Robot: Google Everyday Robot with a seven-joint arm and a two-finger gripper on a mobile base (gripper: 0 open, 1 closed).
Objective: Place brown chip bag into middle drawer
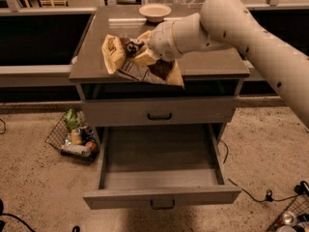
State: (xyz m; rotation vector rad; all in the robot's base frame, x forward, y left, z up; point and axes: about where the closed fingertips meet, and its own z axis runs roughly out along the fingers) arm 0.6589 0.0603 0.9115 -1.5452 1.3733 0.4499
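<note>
The pincer is clenched on the bag, gripping it near its dark brown middle, above the front half of the surface. The bag is crumpled around the grip. Its pale yellow left end stands up and folds over to the left of the pincer, while the other end trails down to the right, and its tan corner hangs just past the front edge of the surface. Whether the lower part of the bag touches the surface cannot be told.

The arm reaches in from the right, its thick white links passing over the right side of the surface.

A small pale bowl sits at the back of the surface, well apart from the bag.

Under the surface is an open gap, then a shut drawer front with a dark handle. Below that the drawer is pulled fully out towards the camera, its flat grey floor bare and its small dark handle on the front panel. The bag is above and behind it, not inside.

On the floor to the left of the cabinet stands a wire basket holding packets.
</note>
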